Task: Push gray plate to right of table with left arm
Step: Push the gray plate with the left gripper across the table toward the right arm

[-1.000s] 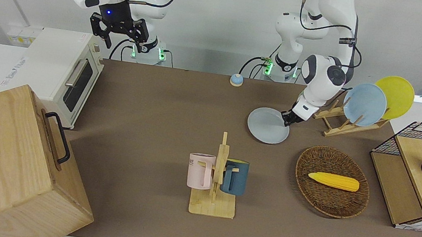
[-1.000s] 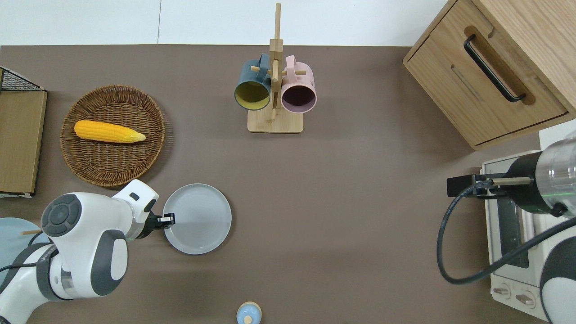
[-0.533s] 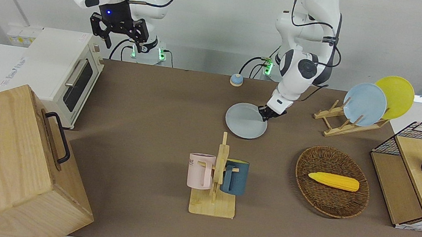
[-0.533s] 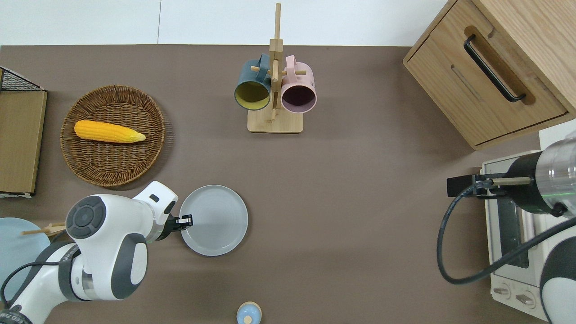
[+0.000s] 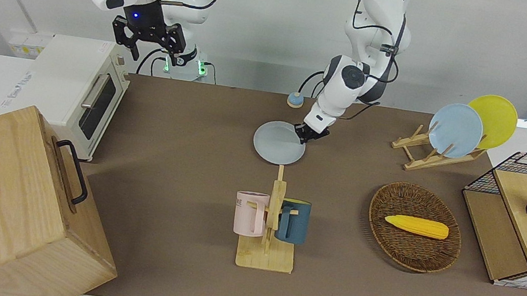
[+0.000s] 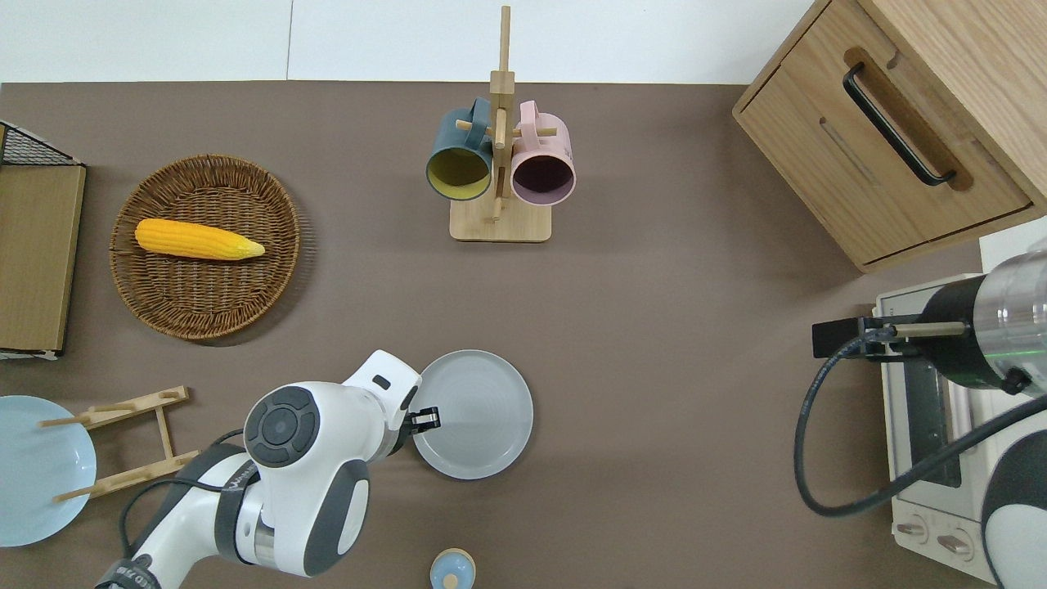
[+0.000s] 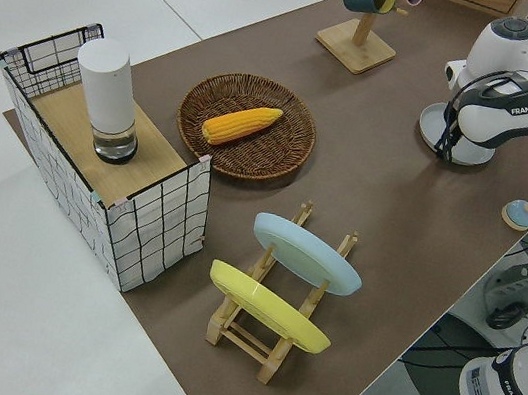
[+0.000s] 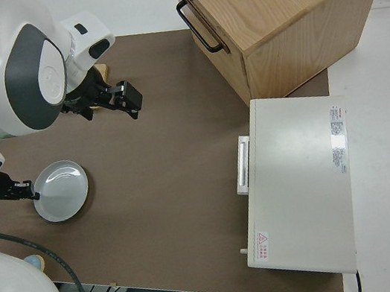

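Left gripper [image 6: 427, 420], ours, presses the gray plate's [image 6: 474, 413] rim; its fingers are shut. Plate lies mid-table [image 6: 654, 327], nearer the robots than the mugs [image 6: 499, 159]. Right arm is parked.

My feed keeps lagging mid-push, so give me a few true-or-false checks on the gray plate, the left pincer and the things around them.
1. The left pincer is at the gray plate's rim, on the edge toward the left arm's end of the table. True.
2. The gray plate stands in the wooden plate rack. False: it lies flat on the table.
3. The corn cob lies in the wicker basket. True.
4. The gray plate touches the mug tree. False: bare table separates them.
5. The right arm is pushing the plate. False: it is parked.
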